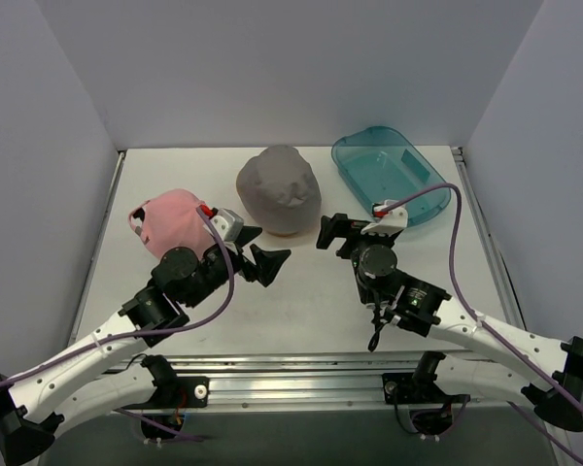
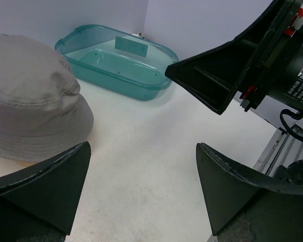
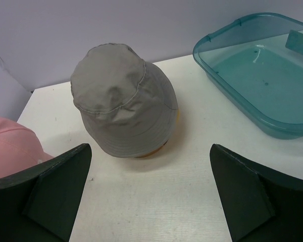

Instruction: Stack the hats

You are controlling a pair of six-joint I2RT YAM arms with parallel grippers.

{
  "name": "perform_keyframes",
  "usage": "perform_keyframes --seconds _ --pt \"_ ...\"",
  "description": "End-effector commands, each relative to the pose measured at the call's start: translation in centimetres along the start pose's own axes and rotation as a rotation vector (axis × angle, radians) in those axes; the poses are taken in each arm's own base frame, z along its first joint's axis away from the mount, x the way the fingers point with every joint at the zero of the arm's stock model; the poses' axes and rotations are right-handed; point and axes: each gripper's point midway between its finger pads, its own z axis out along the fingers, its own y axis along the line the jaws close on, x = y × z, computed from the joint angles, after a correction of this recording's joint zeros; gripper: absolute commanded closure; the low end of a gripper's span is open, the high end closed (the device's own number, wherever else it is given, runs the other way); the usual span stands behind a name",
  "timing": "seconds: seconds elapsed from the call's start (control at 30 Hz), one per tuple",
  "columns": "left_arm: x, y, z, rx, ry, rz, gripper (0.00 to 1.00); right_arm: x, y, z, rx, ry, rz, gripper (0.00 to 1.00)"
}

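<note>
A grey bucket hat (image 1: 278, 189) sits at the table's back centre, over a mustard yellow hat whose edge (image 3: 154, 153) shows beneath its brim. A pale pink cap (image 1: 172, 218) lies to its left, with a darker pink edge (image 1: 134, 217) at its left side; I cannot tell whether that is the magenta cap. My left gripper (image 1: 262, 250) is open and empty, just in front of the grey hat (image 2: 30, 101). My right gripper (image 1: 336, 233) is open and empty, to the right front of the grey hat (image 3: 121, 101). The pink cap (image 3: 10, 146) shows behind its left finger.
A teal plastic tub (image 1: 389, 131) stands at the back right, beside the right gripper, and shows in both wrist views (image 2: 116, 80) (image 3: 227, 91). The right gripper's finger (image 2: 217, 75) hangs close in front of the left wrist camera. White walls enclose the table.
</note>
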Motion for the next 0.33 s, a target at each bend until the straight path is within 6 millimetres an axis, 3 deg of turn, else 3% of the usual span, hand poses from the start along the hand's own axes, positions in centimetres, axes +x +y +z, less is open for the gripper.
perform_keyframes --seconds 0.0,0.3 --pt "-2.07 -0.28 -0.23 0.002 -0.074 0.009 0.06 -1.65 0.05 -0.23 -0.002 -0.044 0.041 0.0" --pt "-2.22 -0.69 -0.36 0.016 -0.077 0.007 0.06 -2.13 -0.36 -0.5 0.001 -0.064 0.066 0.0"
